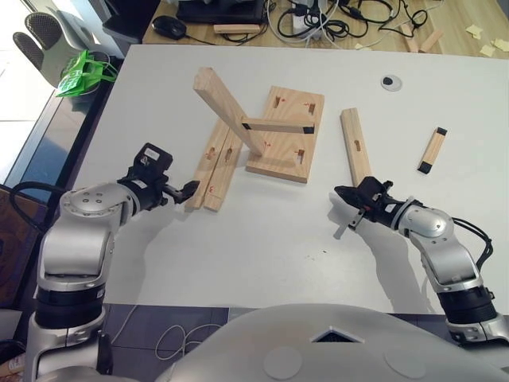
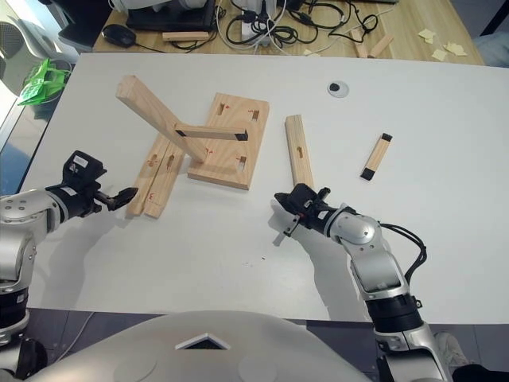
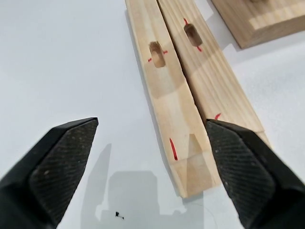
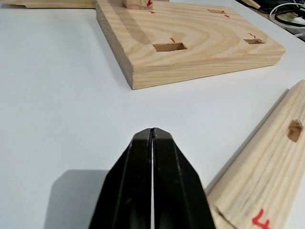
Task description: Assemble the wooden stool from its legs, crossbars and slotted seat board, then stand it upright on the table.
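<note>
Holds the left claw (image 1: 192, 189) agape at the near ends of two side-by-side legs (image 1: 216, 163), the right claw (image 1: 340, 193) pinched empty beside a lone leg (image 1: 355, 146), with the seat board (image 1: 280, 159) flat on the desk (image 1: 262, 247) between.

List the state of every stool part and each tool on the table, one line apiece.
seat board: lying flat, slots up
raised leg: tilted, lower end at the board
fitted crossbar: sticking out from the raised leg
paired legs: lying flat, side by side, touching
single leg: lying flat, loose
short crossbar: lying flat, loose
left tool: open, empty
right tool: shut, empty
</note>
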Robot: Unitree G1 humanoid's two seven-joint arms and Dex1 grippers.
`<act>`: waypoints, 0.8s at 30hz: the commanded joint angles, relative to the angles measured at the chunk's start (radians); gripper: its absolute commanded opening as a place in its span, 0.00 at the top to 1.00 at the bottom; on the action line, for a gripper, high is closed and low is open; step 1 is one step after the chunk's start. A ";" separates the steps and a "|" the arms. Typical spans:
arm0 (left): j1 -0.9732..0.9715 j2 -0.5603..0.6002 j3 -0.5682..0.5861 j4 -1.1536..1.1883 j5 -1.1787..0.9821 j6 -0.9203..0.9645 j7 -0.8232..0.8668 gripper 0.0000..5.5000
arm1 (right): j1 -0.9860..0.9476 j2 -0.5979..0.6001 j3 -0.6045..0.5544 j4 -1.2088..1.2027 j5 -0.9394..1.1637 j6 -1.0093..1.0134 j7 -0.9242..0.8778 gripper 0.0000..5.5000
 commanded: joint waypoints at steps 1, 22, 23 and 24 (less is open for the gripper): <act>0.022 0.050 -0.017 -0.019 -0.006 -0.001 -0.018 0.25 | 0.021 0.001 0.006 -0.066 0.028 0.064 -0.001 1.00; -0.028 0.042 -0.151 0.009 0.035 0.017 0.079 0.25 | 0.011 0.004 0.028 -0.116 0.033 0.109 -0.020 1.00; -0.027 0.039 -0.155 0.017 0.039 0.012 0.083 0.25 | 0.009 0.004 0.029 -0.114 0.032 0.107 -0.021 1.00; -0.023 0.035 -0.159 0.025 0.043 0.007 0.089 0.25 | 0.004 0.004 0.031 -0.109 0.030 0.105 -0.020 1.00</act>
